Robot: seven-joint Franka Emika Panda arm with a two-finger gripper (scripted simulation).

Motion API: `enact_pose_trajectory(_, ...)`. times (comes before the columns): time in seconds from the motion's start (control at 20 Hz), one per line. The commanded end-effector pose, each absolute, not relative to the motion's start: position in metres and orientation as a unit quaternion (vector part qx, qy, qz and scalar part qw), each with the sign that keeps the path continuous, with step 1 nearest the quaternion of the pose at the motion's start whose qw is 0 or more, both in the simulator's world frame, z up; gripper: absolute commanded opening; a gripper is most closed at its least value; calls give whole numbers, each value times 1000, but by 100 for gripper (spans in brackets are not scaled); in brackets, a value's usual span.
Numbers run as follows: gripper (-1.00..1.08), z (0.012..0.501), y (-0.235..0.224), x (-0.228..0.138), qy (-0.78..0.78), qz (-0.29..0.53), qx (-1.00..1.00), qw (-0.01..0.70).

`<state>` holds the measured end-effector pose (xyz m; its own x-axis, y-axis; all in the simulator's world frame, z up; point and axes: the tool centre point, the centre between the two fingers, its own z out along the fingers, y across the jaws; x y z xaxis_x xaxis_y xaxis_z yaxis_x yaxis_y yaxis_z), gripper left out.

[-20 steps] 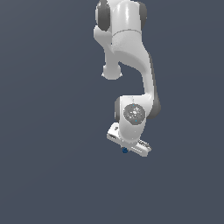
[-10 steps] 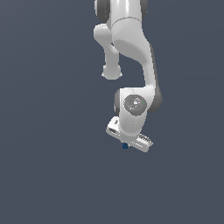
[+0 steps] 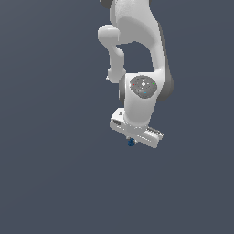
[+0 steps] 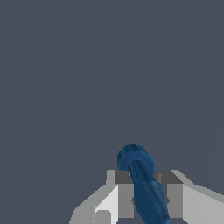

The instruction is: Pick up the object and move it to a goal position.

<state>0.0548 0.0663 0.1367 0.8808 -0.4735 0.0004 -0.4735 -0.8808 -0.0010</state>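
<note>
The white gripper (image 3: 132,140) is clenched on the dark blue object (image 4: 142,183), a smooth rod with a rounded, knob-like end, pinched between its grey fingers (image 4: 125,192) beneath the arm (image 3: 141,55).

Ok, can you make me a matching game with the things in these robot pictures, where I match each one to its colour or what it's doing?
Things:
1. object
2. gripper
3. arm
4. background

Matches:
A. plain grey all over
B. dark blue
C. white, reaching down from above
D. closed around the blue thing

Pairs: 1-B, 2-D, 3-C, 4-A
</note>
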Motion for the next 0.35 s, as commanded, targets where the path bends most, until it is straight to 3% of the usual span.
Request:
enact_pose_trajectory(0.0,-100,148,66,51,244,0,-970,0)
enact_pose_trajectory(0.3,-100,158,65,48,244,0,-970,0)
